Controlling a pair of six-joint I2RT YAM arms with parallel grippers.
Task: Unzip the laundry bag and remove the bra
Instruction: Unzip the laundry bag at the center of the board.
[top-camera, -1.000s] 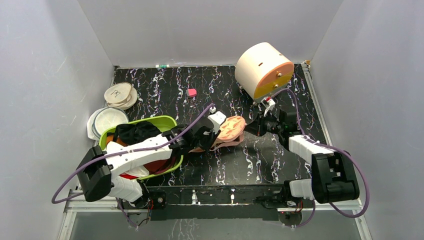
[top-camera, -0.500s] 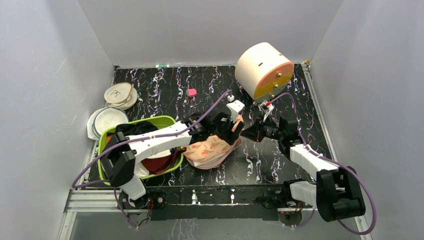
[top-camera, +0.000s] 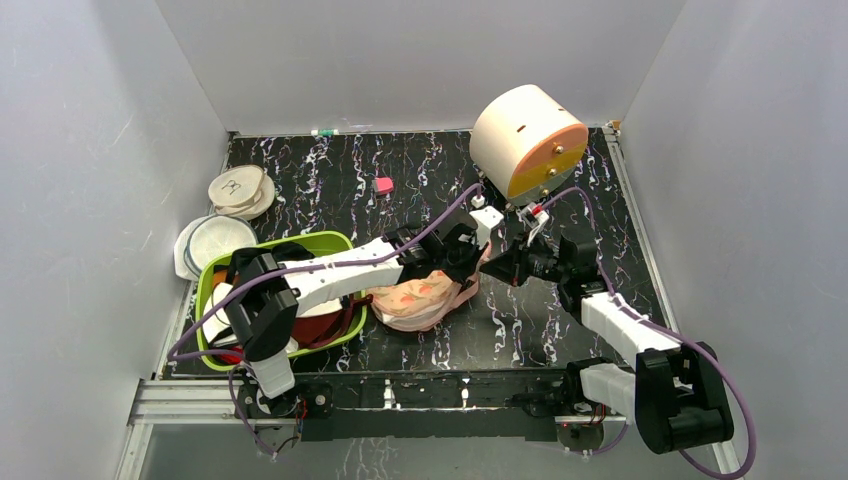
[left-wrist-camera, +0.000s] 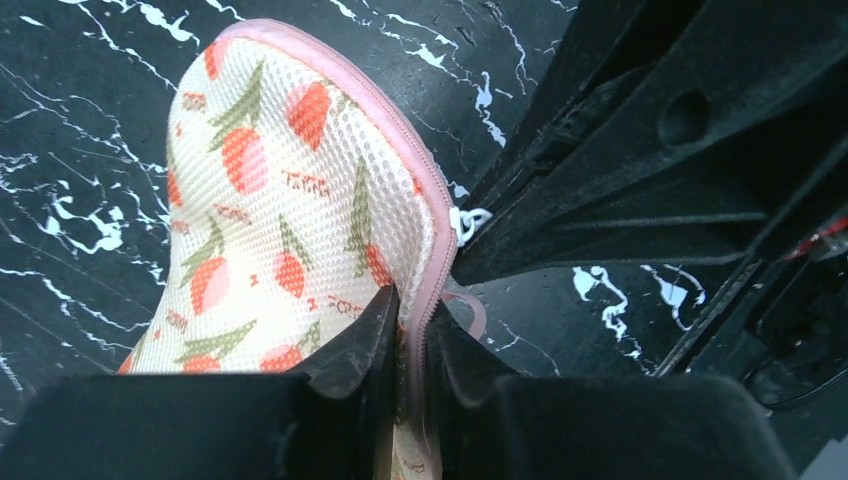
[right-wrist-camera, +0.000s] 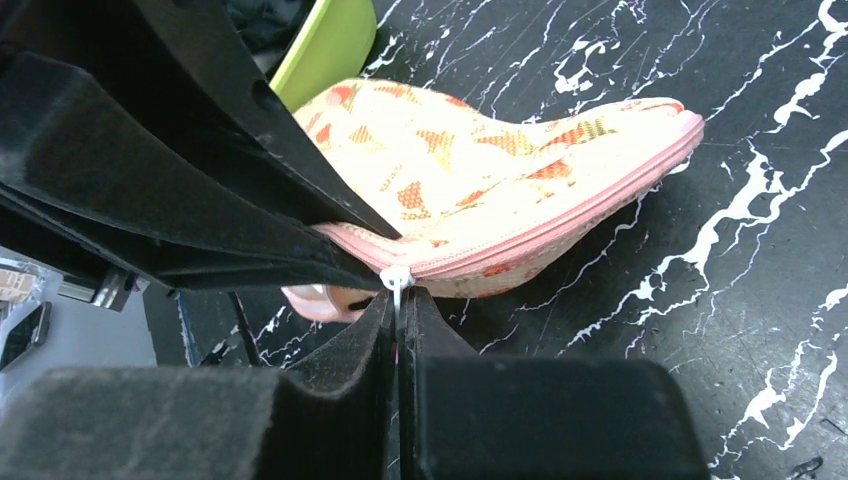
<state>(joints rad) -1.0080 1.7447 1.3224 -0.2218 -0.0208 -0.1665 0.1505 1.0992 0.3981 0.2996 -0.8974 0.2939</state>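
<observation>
The left gripper (left-wrist-camera: 410, 322) pinches the pink zipper edge of the laundry bag (left-wrist-camera: 290, 200), with 1 finger on each side of the seam and only fabric between them. Facing it, the right gripper (right-wrist-camera: 398, 312) has its 2 fingers pressed together on the small white zipper pull (right-wrist-camera: 396, 279) at the bag's end. The 2 grippers meet tip to tip, nearly touching, near the middle of the table (top-camera: 520, 330).

The left arm stretches long and low from its base, passing over the lime-green basin (top-camera: 325, 239). The right arm bends in from the right with its wrist turned leftward.

The bag slumps on the table just right of the basin, its far end raised toward the grippers and its zipper closed along the visible edge. Open table lies in front of the bag and to its right. A cream drum (top-camera: 525, 140) stands close behind the right wrist. A small pink cube (top-camera: 383, 185) and stacked white discs (top-camera: 240, 190) sit well apart, toward the back and left.

The surface is black with white marble veins, with plain white walls on 3 sides.
</observation>
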